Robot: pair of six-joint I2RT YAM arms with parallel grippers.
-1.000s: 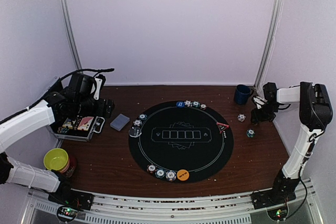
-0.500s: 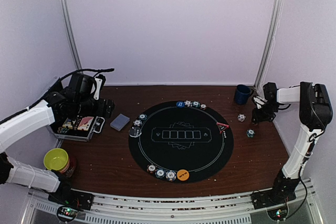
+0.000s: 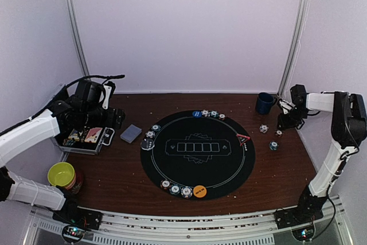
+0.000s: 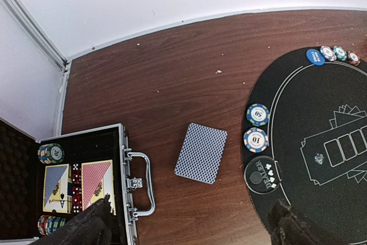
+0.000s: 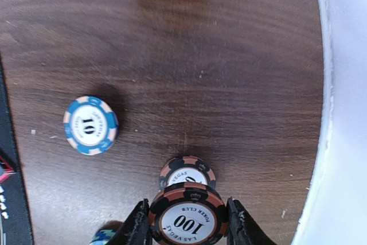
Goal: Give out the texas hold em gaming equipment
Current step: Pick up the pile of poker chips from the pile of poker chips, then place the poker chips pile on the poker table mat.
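Note:
My right gripper is shut on a black-and-orange "100" poker chip, held just above a matching chip lying on the wood. A blue "10" chip lies to the left of it. My left gripper hangs open and empty over the case edge, its fingertips low in the left wrist view. The grey-blue card deck lies face down beside the black mat. On the mat's rim sit chips, a dealer button, a blue button, an orange button and a red triangle.
An open metal case with cards, dice and chips sits at the left. The yellow-green bowl is at the near left. The dark blue cup stands just behind the right gripper, near the right wall.
My right gripper has moved back and to the right with the chip in it, and a chip now shows on the wood where it was. The left arm has not moved.

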